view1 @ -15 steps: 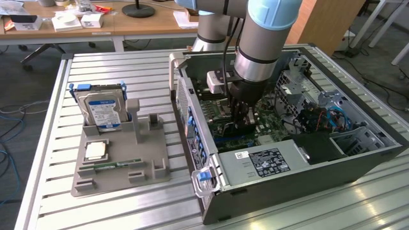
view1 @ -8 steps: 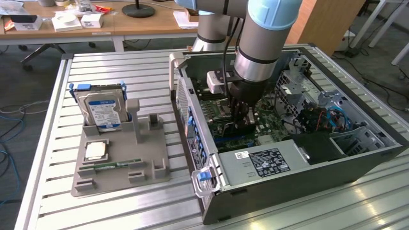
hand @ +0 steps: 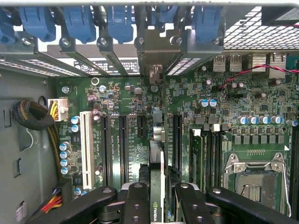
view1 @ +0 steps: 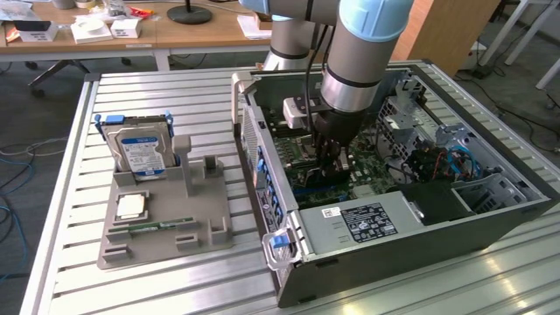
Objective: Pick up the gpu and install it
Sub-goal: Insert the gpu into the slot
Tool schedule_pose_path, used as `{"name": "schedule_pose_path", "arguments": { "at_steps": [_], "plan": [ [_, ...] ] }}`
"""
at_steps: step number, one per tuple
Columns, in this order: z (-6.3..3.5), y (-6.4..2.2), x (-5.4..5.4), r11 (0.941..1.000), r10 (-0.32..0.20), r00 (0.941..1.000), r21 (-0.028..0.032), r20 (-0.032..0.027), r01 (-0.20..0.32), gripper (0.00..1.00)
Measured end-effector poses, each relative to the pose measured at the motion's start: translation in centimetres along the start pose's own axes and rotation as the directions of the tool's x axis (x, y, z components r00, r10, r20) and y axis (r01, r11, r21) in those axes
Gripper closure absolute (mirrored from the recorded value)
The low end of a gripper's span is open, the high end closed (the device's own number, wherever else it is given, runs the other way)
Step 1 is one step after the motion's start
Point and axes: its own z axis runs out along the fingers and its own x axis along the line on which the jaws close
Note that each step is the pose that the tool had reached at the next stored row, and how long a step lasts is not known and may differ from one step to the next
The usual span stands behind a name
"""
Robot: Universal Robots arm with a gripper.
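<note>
arm: grey w/ light-blue joints, reaches down into the open computer case (view1: 490, 216) from above
claw (view1: 331, 172): inside the case, low over the green board; wrist view shows black fingers (hand: 135, 205) closed on the card, one each side of it
card (hand: 157, 186): thin, seen edge-on in wrist view, standing on edge betw the fingers, running along the slots; its far end reaches the silver bracket (hand: 154, 56) at the case's rear slot openings
seating: can't tell if card is fully down in a slot
slots: long black ones (hand: 123, 149) either side of the card, one white slot (hand: 86, 147) further off
board (hand: 131, 100): green, small capacitors, chip socket (hand: 254, 179) w/ metal frame near one edge
case: lies on its side on the slatted metal table (view1: 166, 88), side panel off; grey power unit w/ black label (view1: 363, 222) at its near end; blue latch (view1: 277, 241) on its near corner
grey holder (view1: 162, 226): on the table, toward exterior view's left of the case, well apart from it
hard drive (view1: 140, 152): blue/silver label, standing upright at holder's far end
chip (view1: 131, 207): square silver, flat in holder's tray
memory stick (view1: 162, 225): narrow green, lying near holder's front edge
bkgd: wooden desk (view1: 193, 33) w/ white boxes, beyond the table's far edge
</note>
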Motion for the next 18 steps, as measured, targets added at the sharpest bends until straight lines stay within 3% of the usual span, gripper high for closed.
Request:
{"name": "schedule_pose_path", "arguments": {
  "at_steps": [18],
  "plan": [
    [0.02,0.00,-0.01,1.0000,0.000,1.0000,0.0002,0.0004,0.000,0.74]
  ]
}}
